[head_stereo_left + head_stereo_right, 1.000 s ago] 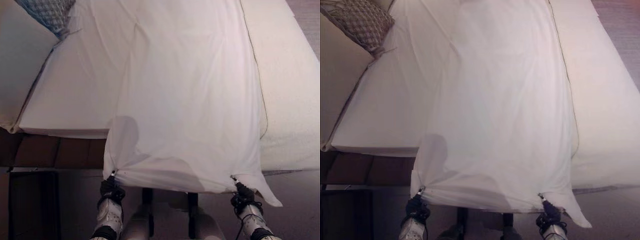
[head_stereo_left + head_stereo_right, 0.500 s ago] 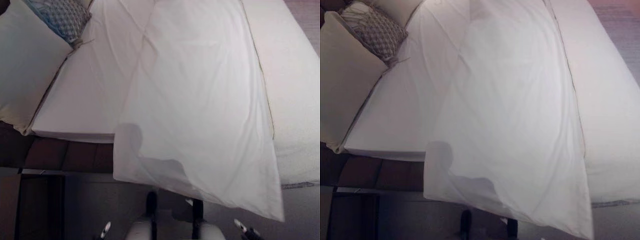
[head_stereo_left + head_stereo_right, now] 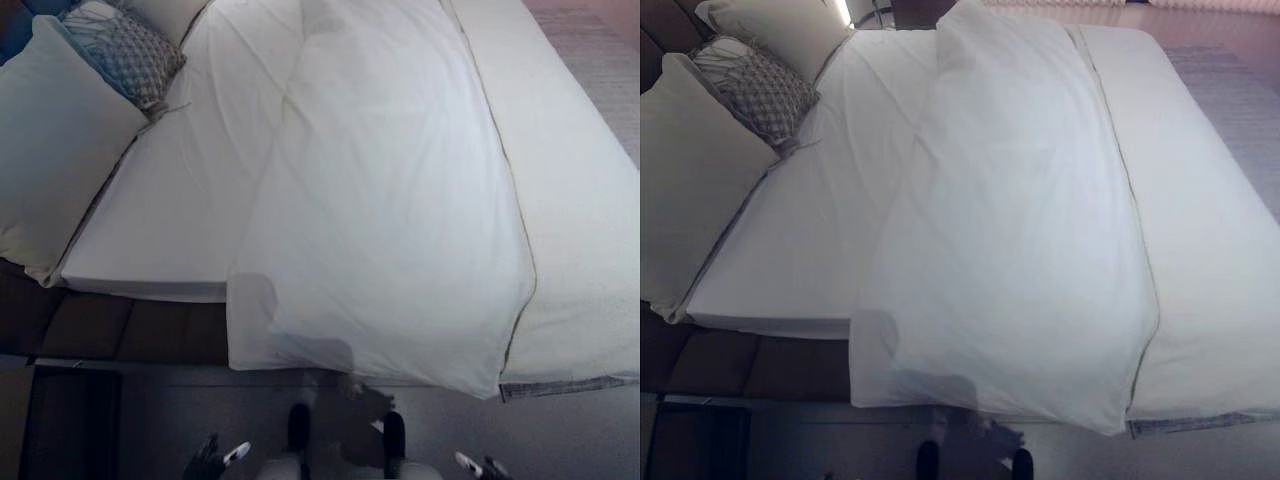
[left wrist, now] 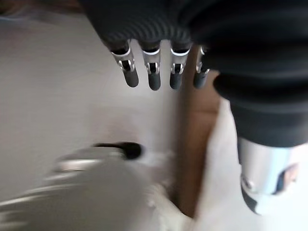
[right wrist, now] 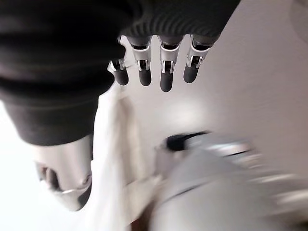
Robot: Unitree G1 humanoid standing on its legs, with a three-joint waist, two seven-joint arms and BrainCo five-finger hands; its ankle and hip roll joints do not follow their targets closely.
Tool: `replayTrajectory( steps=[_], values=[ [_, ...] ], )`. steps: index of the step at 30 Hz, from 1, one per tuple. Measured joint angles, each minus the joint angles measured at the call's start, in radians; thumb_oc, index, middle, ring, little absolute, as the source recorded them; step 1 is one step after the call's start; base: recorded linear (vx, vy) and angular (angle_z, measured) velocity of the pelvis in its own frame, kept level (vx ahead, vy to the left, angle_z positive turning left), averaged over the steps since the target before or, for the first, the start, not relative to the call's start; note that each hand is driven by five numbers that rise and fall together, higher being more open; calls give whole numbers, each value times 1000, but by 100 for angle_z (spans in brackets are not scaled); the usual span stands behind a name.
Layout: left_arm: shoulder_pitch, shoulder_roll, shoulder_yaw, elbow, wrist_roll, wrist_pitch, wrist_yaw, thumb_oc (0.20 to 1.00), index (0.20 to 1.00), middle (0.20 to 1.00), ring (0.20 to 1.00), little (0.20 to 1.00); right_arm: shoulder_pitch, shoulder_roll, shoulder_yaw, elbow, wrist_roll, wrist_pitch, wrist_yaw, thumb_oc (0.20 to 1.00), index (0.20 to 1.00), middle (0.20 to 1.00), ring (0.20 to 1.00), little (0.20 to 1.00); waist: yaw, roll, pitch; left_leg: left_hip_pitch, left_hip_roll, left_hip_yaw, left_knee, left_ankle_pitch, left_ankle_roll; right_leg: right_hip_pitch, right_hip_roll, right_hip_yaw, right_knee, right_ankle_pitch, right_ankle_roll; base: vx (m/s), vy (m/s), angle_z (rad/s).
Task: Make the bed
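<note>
A white duvet (image 3: 390, 200) lies spread along the middle of the bed, its near edge hanging over the side of the mattress (image 3: 160, 220). My left hand (image 3: 218, 455) is at the bottom edge, back from the duvet's near left corner and apart from it. Its fingers (image 4: 153, 77) are straight and hold nothing. My right hand (image 3: 472, 463) is back from the near right corner. Its fingers (image 5: 163, 72) are also straight and empty.
A large cream pillow (image 3: 50, 140) and a patterned cushion (image 3: 125, 50) lie at the bed's left end. A cream cover (image 3: 580, 230) lies along the right of the duvet. The dark bed base (image 3: 120, 330) and a dark cabinet (image 3: 60, 420) stand at lower left.
Both hands have let go of the duvet's near corners and drawn back. The duvet has settled flat on the bed. The camera has tipped up towards the bed.
</note>
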Motion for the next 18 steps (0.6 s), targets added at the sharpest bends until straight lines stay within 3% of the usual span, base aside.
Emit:
replayTrajectory(
  steps=[5,8,9,15,17,18],
  values=[
    [-124,52,-96,-88,-18,-34,-50,1000,1000,1000,1000,1000,-83,-77,95,-163,29,-40,26,1000,1000,1000,1000,1000,-3,-8,15,-50,-2,3,25,2,3,-55,-1,6,29,1,1,-82,2,-2],
    [-264,69,-189,-99,-34,-36,-85,1000,1000,1000,1000,1000,-201,-107,176,-198,54,-49,48,1000,1000,1000,1000,1000,-5,-20,74,-97,-4,10,59,3,4,-109,-1,18,69,1,1,-101,6,-5],
    [-360,67,-263,-111,-32,-38,-110,1000,1000,1000,1000,1000,-289,-102,215,-207,67,-51,69,1000,1000,1000,1000,1000,-2,-23,123,-110,-2,13,73,4,6,-125,-2,24,90,0,1,-103,-3,-9],
    [-589,22,-361,-60,-99,-21,-175,1000,1000,1000,1000,1000,-484,-31,296,-114,257,-27,150,1000,1000,1000,1000,1000,-5,-26,224,-177,-9,16,131,6,9,-217,-5,33,194,-21,1,-101,4,-2],
    [-628,0,-383,-37,-110,-8,-178,1000,1000,1000,1000,1000,-528,-21,322,-95,293,-8,150,1000,1000,1000,1000,1000,-8,-26,227,-217,-13,16,159,5,8,-271,-10,37,252,-41,1,-126,30,4],
    [-673,11,-418,-35,-140,7,-185,1000,1000,1000,1000,1000,-573,-20,343,-73,330,2,156,1000,1000,1000,1000,1000,-23,-26,231,-283,-18,17,228,-16,11,-345,-14,52,340,-72,1,-110,24,9]
  ],
)
